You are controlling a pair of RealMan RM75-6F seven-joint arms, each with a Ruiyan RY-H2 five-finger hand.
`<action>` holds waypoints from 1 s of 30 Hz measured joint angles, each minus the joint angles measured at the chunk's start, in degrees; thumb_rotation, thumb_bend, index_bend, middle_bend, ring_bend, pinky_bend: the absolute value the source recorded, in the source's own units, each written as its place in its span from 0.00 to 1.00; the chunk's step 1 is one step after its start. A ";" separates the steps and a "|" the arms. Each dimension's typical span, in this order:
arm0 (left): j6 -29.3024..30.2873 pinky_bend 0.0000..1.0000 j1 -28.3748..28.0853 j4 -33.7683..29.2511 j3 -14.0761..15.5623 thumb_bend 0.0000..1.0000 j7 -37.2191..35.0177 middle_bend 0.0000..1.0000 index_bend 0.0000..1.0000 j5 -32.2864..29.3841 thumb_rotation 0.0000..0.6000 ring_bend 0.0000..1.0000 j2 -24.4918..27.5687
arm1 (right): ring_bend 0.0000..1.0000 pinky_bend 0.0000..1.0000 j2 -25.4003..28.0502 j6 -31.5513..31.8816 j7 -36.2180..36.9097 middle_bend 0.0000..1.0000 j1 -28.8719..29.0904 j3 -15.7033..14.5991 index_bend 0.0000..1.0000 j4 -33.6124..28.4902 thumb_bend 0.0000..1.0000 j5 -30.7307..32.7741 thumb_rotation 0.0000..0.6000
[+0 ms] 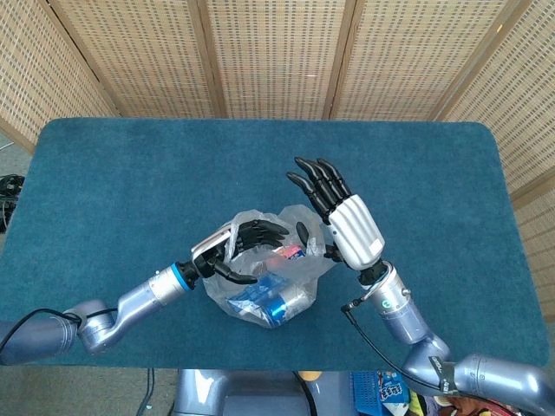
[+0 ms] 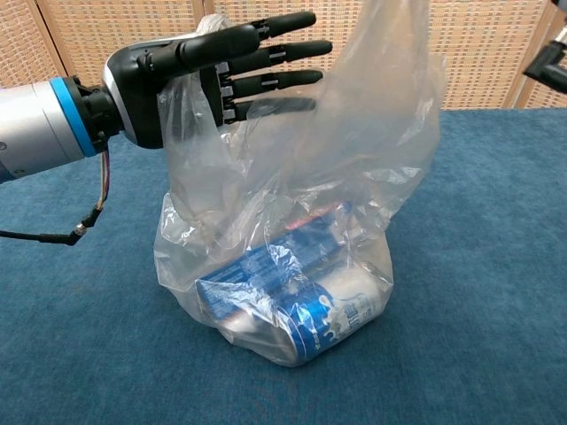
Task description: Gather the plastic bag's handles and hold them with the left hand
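**At the bag mouth: handling properties and obscured areas**

At the upper left of the bag, the left hand point(image 2: 190, 84) sits with its fingers extended and apart; one handle loop point(image 2: 205, 27) drapes over it, and no closed grip is visible. The right hand point(image 1: 334, 212) stands at the opposite side of the mouth. Its fingers are spread, while the thumb appears to press the second handle against the palm; the chest view cuts this hand off, so the hold cannot be confirmed.

The plastic bag point(image 2: 292, 257) rests near the middle of the blue table point(image 1: 113, 173). The film is judged thin, limp and slippery: it collapses when unsupported and can slide off smooth fingers. The contents, a blue can point(image 2: 332, 314) and a blue packet point(image 2: 252, 279), probably anchor the base. Recommended hold: both handle strips bunched together across the left palm.

The second handle's upper end leaves the chest frame. Creased film blurs the remaining contents.
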 measured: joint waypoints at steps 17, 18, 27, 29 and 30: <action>-2.23 0.16 -0.09 -3.38 -3.54 0.01 3.04 0.21 0.24 -0.34 1.00 0.17 -0.42 | 0.00 0.00 -2.65 -5.76 -9.36 0.01 6.54 4.66 0.00 -2.60 0.60 7.39 1.00; -2.58 0.16 -0.20 -3.48 -3.83 0.01 3.19 0.21 0.25 -0.54 1.00 0.17 -0.59 | 0.00 0.00 -2.72 -5.97 -9.76 0.01 6.85 4.79 0.00 -2.73 0.60 7.57 1.00; -5.05 0.16 -1.12 -4.29 -5.43 0.01 3.83 0.21 0.24 -1.47 1.00 0.17 -2.18 | 0.00 0.00 -3.70 -7.78 -13.17 0.01 9.48 5.81 0.00 -2.74 0.61 10.01 1.00; -5.25 0.16 -1.14 -4.41 -5.51 0.01 3.82 0.21 0.24 -1.47 1.00 0.17 -2.53 | 0.00 0.00 -3.94 -8.16 -13.83 0.01 10.06 6.01 0.00 -2.29 0.61 10.70 1.00; -5.37 0.16 -1.12 -4.39 -5.60 0.01 3.94 0.21 0.24 -1.54 1.00 0.17 -2.77 | 0.00 0.00 -4.06 -8.32 -14.06 0.01 10.30 6.11 0.00 -2.08 0.60 11.04 1.00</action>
